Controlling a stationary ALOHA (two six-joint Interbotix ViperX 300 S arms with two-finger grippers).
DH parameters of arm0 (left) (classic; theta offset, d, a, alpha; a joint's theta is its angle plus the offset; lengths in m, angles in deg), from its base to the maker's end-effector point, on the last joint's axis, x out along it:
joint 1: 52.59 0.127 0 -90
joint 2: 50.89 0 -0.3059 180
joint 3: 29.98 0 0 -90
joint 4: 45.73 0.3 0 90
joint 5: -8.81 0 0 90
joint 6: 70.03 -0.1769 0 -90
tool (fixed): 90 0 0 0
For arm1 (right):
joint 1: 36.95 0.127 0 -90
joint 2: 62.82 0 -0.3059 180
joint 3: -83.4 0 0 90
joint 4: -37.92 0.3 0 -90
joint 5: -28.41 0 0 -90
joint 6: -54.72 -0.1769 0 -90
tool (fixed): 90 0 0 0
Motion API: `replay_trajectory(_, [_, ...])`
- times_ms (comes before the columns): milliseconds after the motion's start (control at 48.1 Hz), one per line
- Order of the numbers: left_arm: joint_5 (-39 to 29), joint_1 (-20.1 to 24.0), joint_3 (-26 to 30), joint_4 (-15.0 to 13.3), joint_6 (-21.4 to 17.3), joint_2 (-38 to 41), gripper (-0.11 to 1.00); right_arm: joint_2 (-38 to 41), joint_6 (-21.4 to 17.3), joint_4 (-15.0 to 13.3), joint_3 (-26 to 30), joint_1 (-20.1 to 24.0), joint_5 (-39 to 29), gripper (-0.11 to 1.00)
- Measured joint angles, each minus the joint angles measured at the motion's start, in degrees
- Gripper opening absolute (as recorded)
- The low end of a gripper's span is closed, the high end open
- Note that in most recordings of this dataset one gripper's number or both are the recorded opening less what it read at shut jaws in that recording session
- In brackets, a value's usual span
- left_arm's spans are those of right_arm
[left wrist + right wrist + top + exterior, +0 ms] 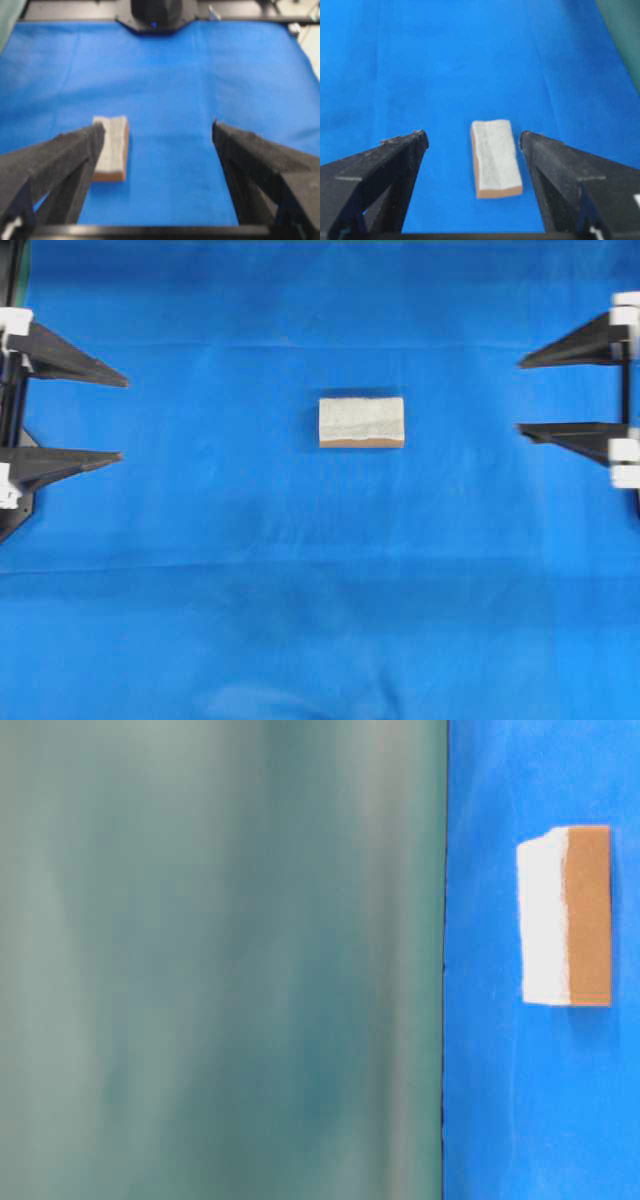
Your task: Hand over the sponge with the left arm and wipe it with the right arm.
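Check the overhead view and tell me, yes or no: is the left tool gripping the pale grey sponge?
No: the pale grey rectangular sponge lies alone on the blue cloth, apart from the open left tool.

Both the left gripper point(124, 418) and the right gripper point(519, 395) show pointed matte-black fingers capped by white end blocks.

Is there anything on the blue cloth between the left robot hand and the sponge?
Nothing: from overhead, only bare blue cloth lies between the left hand and the sponge.
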Motion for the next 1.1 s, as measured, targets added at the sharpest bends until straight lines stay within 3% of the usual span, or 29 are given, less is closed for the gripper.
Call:
replay_trajectory(270, [0.18, 0.09, -8.26, 0.0, -0.35, -11.16, 0.85, -13.27, 0.0, 2.37, -9.58, 0.09, -0.79, 0.72])
replay_trajectory(520, [-0.97, 0.09, -13.01, 0.0, -0.7, -17.49, 0.85, -17.67, -0.09, 4.39, -15.82, 0.09, -0.53, 0.72])
replay_trajectory(1102, [-2.11, 0.09, -14.85, 0.09, -0.53, -18.37, 0.85, -17.75, -0.09, 4.48, -16.7, 0.09, 0.44, 0.72])
